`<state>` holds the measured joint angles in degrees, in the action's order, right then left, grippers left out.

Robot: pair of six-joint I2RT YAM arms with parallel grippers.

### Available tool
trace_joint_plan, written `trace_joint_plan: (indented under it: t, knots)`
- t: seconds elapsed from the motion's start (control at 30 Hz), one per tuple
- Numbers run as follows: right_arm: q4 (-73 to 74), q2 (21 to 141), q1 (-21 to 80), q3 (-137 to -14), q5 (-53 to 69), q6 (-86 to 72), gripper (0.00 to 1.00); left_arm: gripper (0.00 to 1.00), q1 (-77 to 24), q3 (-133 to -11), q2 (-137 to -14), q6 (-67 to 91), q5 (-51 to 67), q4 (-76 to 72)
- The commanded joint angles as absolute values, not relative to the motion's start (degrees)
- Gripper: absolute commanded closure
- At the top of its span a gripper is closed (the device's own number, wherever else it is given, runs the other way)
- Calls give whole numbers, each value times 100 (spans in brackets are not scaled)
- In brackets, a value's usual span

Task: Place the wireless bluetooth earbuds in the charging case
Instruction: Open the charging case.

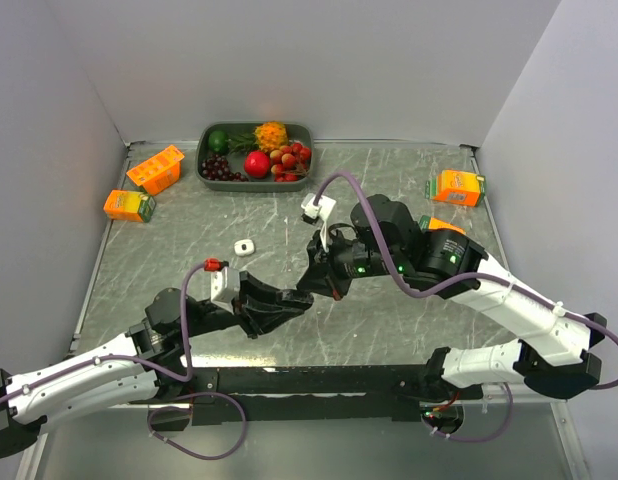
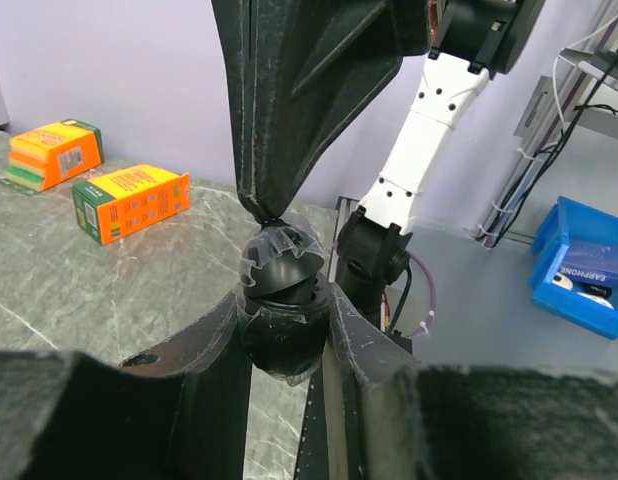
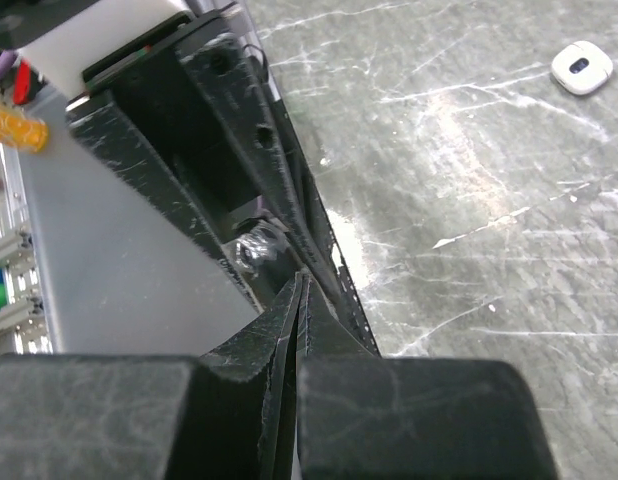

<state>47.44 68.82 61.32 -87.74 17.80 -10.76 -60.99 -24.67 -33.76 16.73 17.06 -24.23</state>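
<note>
Left hand [image 1: 294, 298] is clamped narrow on the charging case [image 2: 284, 300], one finger on each flank. The case is black and rounded, and its upper half sits tilted over the lower half. It's at mid-worktop [image 1: 139, 270], toward the near edge.

Right hand [image 3: 299, 290] is fully closed, fingers pressed flat together with no gap. It comes in from above and its tips touch the top of the case, above where the two halves meet. It's black on black at the tips, so I can't tell whether a bud is pinched there.

The white thing is a small rounded-square case, not an earbud. It lies loose on the worktop, behind and left of both hands and well apart from the black case. The right wrist view has it in the far corner, clear of everything.

Background:
- Fruit tray [image 1: 203, 165] is against the back wall.
- Two orange cartons [image 1: 155, 168] sit back left, one tilted and one just beside it nearer me.
- A third carton [image 1: 457, 186] is back right.
</note>
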Motion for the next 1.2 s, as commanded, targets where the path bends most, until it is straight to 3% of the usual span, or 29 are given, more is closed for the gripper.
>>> trace_joint_plan:
  t: [0.0,0.87,1.17]
  knots:
    - [4921,6952,6389,-8965,1899,-1002,100,99,-6100,-2584,-3384,1635,1618,-2812]
    - [5220,7312,6917,-8886,2434,-923,100,99,-6091,-2786,-3270,1644,1064,-3032]
    - [5186,7164,7014,-8947,1970,-967,100,99,-6091,-2786,-3269,1635,1028,-3024]
